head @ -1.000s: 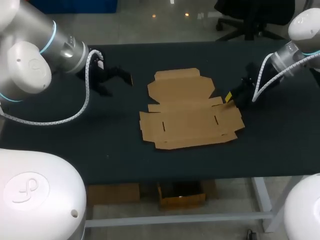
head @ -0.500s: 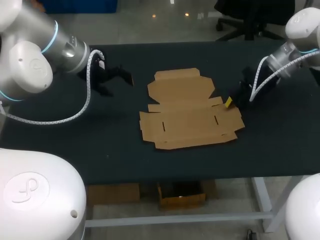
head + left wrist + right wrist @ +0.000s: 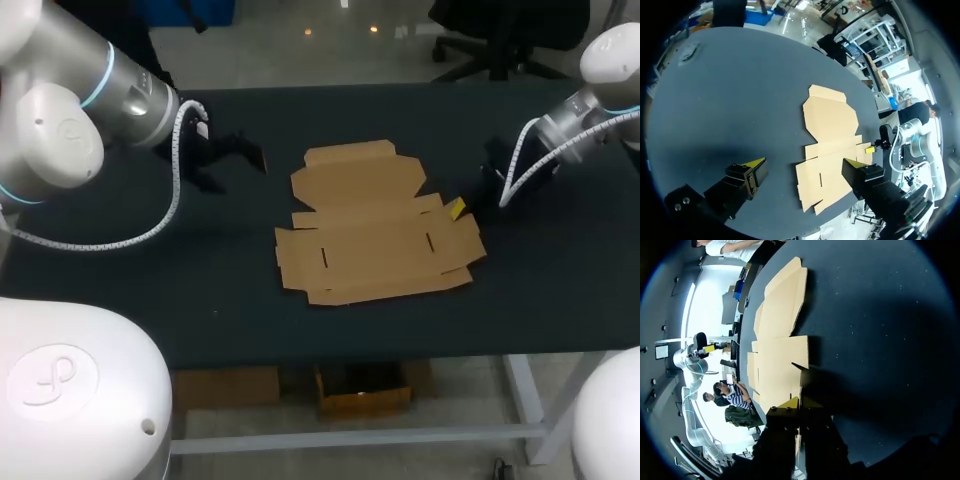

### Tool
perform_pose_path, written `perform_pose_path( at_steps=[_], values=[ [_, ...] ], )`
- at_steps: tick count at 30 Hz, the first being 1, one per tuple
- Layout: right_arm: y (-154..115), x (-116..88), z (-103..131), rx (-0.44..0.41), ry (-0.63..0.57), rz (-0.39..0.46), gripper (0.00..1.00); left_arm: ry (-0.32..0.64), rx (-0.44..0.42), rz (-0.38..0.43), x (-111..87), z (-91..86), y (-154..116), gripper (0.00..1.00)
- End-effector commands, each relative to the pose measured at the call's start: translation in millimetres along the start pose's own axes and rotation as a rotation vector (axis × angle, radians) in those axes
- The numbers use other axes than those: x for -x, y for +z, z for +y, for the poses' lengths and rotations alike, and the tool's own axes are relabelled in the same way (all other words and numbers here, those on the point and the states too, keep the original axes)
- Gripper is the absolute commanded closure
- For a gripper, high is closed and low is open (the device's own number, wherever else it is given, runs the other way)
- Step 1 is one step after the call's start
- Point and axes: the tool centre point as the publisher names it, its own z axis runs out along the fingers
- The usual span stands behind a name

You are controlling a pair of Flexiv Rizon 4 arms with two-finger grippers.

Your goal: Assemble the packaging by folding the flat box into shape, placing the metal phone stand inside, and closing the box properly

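1. While the flat box [image 3: 375, 225] lies unfolded in the middle of the dark table [image 3: 560, 290], nothing about it has taken shape yet: the panels and slots all face up, and the lid panel points away from the robot.
2. From where I stand, the right gripper [image 3: 798, 404] has come in at the box's right-hand edge. Its fingers are drawn almost together, and a sliver of cardboard shows between them, so I take it to be pinching the side flap [image 3: 462, 238]. That end of the sheet looks slightly raised off the cloth. A grip at the very rim makes sense, since it gives leverage to hinge the flap up along its crease.
3. The left gripper [image 3: 804, 162] hangs above bare table, well apart from the box on its left side. Its fingers are spread wide and hold nothing. Parked there, it leaves the sheet unobstructed, and it is already open enough to come in on the opposite flap or press the base down.
4. I see no metal phone stand in any view, so I cannot say where it waits.
5. My guess is that this is the very first fold. The risk is that a light sheet held at one edge slides or pivots across the cloth rather than bending at the score line, which is why the idle arm may be needed as a brace.
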Motion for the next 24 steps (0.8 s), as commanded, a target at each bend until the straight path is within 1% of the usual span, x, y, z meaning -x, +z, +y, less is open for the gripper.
perform_pose_path(
  at_steps=[1, 8, 16, 24],
  values=[
    [0, -8, -12, 0.030, -0.001, -0.005, 1.00, -0.001, -0.008, -0.006, -1.2, 4.0, -6, 0.00],
    [6, -14, -23, 0.053, 0.025, 0.019, 1.00, -0.001, -0.009, -0.005, -0.1, 5.2, -7, 0.00],
    [16, -11, -31, 0.071, 0.070, 0.031, 1.00, 0.001, -0.008, -0.004, 1.2, 6.2, -8, 0.00],
    [20, -14, -35, 0.068, 0.074, 0.043, 1.00, 0.001, -0.014, -0.001, 3.1, 6.6, -11, 0.00]
  ],
)
